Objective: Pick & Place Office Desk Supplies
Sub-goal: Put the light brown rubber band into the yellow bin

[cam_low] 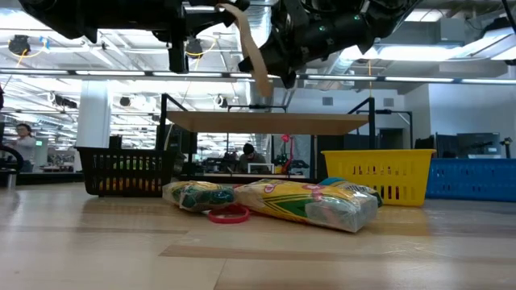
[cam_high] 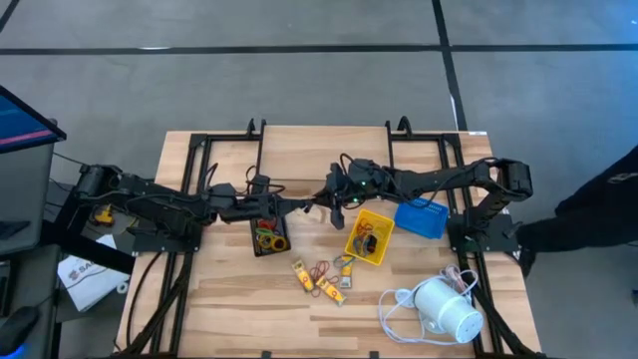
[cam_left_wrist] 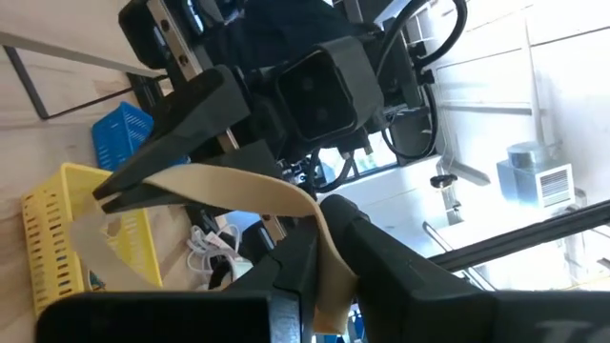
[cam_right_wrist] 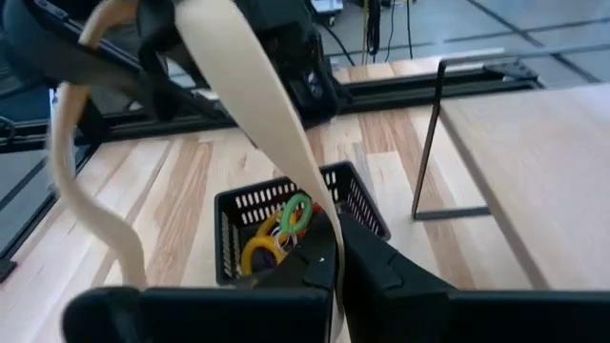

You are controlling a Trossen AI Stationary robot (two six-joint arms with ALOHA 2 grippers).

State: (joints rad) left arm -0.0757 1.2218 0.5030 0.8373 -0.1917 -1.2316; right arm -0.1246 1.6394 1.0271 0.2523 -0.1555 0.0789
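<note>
A wide tan rubber band [cam_left_wrist: 238,186] spans between my two grippers, high above the table's middle; it also shows in the low view [cam_low: 256,60] and the right wrist view [cam_right_wrist: 257,105]. My left gripper [cam_left_wrist: 319,238] holds one end and my right gripper [cam_right_wrist: 335,252] the other. In the high view the two meet, left [cam_high: 302,207] and right [cam_high: 329,202], just right of the black mesh tray [cam_high: 267,234], which holds coloured bands. Yellow packets [cam_high: 319,279] and a red band [cam_low: 229,213] lie on the table. My left gripper pinches the band's one end [cam_left_wrist: 322,221] between its two fingers, coming level from the table's left. The band is lifted clear of the table. My right gripper pinches the band's other end [cam_right_wrist: 319,205] between its two fingers, coming level from the table's right. One strand runs fairly straight to the other gripper; a second strand [cam_right_wrist: 81,181] bows out slack beside it.
A yellow tray [cam_high: 371,237] and a blue tray [cam_high: 421,217] stand right of the black one. A white cylindrical device [cam_high: 447,307] with its cord lies at the near right. A raised wooden shelf on a black frame [cam_low: 266,122] spans the table's far part.
</note>
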